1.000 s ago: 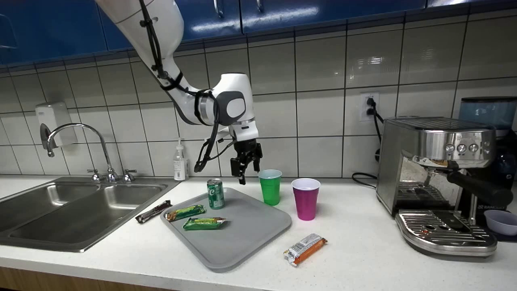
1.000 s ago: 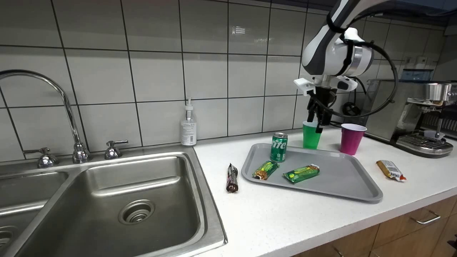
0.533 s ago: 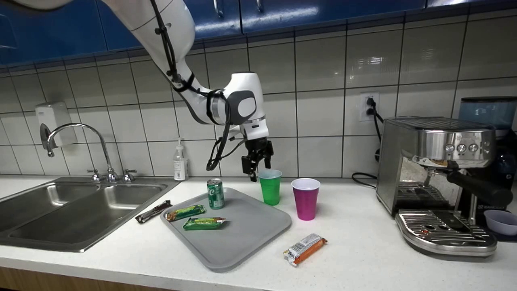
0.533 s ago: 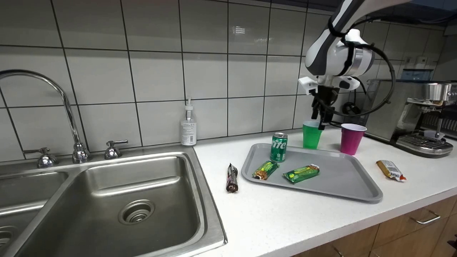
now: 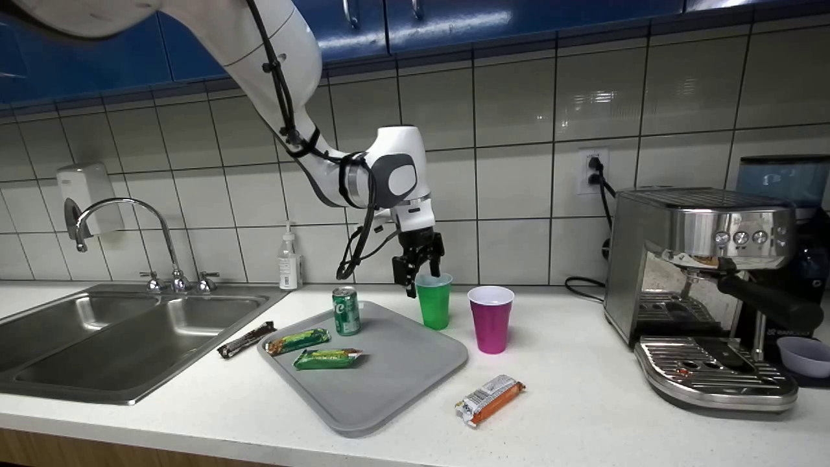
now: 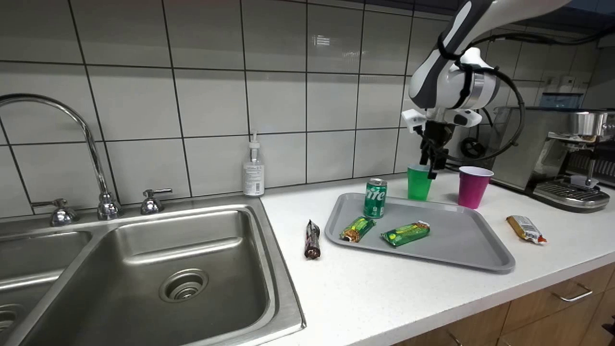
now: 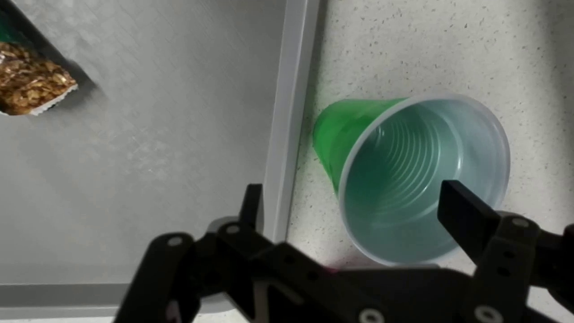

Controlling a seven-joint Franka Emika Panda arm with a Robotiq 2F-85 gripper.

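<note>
Clearly, our end effector (image 7: 351, 193) hangs spread wide, holding nothing, near the green cup (image 5: 436, 308), which stands on the bench (image 5: 564, 370) just beside the tray (image 5: 395, 389); on the tray we see a can (image 5: 347, 314) and two bars (image 5: 324, 359).

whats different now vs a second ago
In an exterior view, the gripper has shifted right, rising slightly and then dipping, toward the green cup. Its jaws stand open; nothing was taken hold of or let go. The green cup, pink cup, can and tray stayed put.
</note>
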